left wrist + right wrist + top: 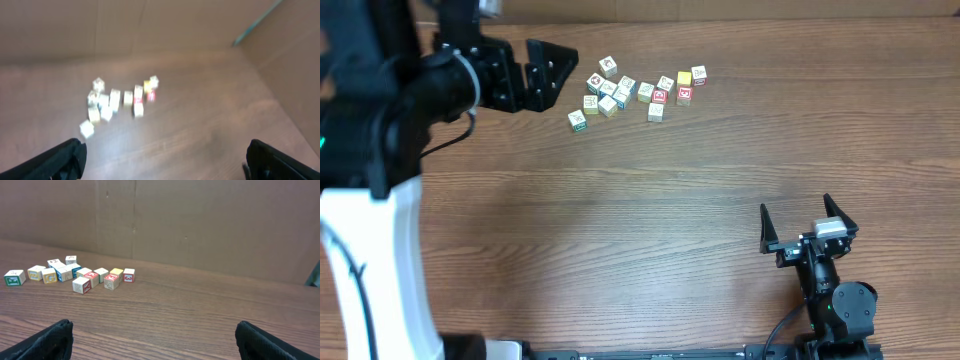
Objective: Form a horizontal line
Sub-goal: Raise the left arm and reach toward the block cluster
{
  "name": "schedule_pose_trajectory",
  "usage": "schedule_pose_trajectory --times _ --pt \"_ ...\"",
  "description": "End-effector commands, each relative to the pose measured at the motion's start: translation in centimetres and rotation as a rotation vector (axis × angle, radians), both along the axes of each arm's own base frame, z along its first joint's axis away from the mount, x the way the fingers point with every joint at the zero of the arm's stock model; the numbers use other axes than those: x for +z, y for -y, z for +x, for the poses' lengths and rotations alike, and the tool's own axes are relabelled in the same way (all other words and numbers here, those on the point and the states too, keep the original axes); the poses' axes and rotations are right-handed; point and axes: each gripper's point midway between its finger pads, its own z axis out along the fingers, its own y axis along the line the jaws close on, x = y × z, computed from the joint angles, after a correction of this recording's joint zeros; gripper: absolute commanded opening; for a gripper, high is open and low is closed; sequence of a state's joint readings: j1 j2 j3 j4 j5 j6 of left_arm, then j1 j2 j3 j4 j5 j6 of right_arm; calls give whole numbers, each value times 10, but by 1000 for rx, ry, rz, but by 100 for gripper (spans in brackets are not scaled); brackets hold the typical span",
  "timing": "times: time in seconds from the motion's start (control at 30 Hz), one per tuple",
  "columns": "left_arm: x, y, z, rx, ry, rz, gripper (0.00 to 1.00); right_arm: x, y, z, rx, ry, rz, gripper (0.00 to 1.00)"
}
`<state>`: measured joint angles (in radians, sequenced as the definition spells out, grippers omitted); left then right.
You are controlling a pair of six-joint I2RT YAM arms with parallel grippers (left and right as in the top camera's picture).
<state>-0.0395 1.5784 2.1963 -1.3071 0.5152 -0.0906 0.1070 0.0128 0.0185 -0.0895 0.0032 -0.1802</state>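
Several small picture cubes (pixel 622 96) lie in an irregular loose cluster at the table's far side, among them a white-green one (pixel 577 120), a yellow one (pixel 684 77) and a red-faced one (pixel 684 95). No horizontal line of cubes is in view. My left gripper (pixel 566 78) hovers just left of the cluster, open and empty. In its blurred wrist view the cubes (pixel 115 100) lie ahead of the gripper (pixel 165 155). My right gripper (pixel 796 205) stands open near the front right, far from the cubes (pixel 82 275), with bare table between its fingers (pixel 55 340).
A brown cardboard wall (pixel 200 220) runs along the table's back edge, close behind the cubes, and another wall (pixel 295 65) closes off the side. The left arm's black wrist and white forearm fill the left side of the overhead view.
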Motion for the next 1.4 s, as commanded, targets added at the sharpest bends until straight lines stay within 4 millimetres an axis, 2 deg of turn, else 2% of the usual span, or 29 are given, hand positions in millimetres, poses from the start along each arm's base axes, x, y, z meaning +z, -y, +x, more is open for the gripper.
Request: schedule_pose_trajectory --times 0.0,0.13,0.23,0.37,0.43,0.5,0.53,0.57,0.6,0.67,0.8,1.0,1.17,1.27,1.37 --pt "-25 3 8 -26 -89 20 100 -2 -2 0 9 5 0 100" --pt "-66 5 14 -38 -259 16 100 -2 -2 0 8 5 0 100" --pt "-98 -5 23 4 -367 71 100 -2 -2 0 9 5 0 100" --pt "-129 -13 39 39 -442 125 100 -2 -2 0 9 5 0 100" --pt "-144 -13 46 39 -480 129 84 -2 -2 0 9 5 0 100" --pt "-159 -12 51 34 -519 131 56 -2 -2 0 9 5 0 100" --pt "-167 -12 54 33 -540 132 47 -2 -2 0 9 5 0 100" --pt "-174 -11 56 28 -562 127 43 -2 -2 0 9 5 0 100" --pt "-182 -11 56 26 -593 128 44 -2 -2 0 9 5 0 100" --pt "-197 -11 55 23 -650 132 35 -2 -2 0 9 5 0 100" --pt "-218 -11 57 20 -715 137 45 -2 -2 0 9 5 0 100" --pt "-247 -10 60 29 -806 137 34 -2 -2 0 9 5 0 100" --pt "-263 -8 59 36 -863 136 35 -2 -2 0 9 5 0 100" --pt "-269 -4 60 29 -865 151 40 -2 -2 0 9 5 0 100" --pt "-276 -10 63 109 -874 206 44 -2 -2 0 9 5 0 100"
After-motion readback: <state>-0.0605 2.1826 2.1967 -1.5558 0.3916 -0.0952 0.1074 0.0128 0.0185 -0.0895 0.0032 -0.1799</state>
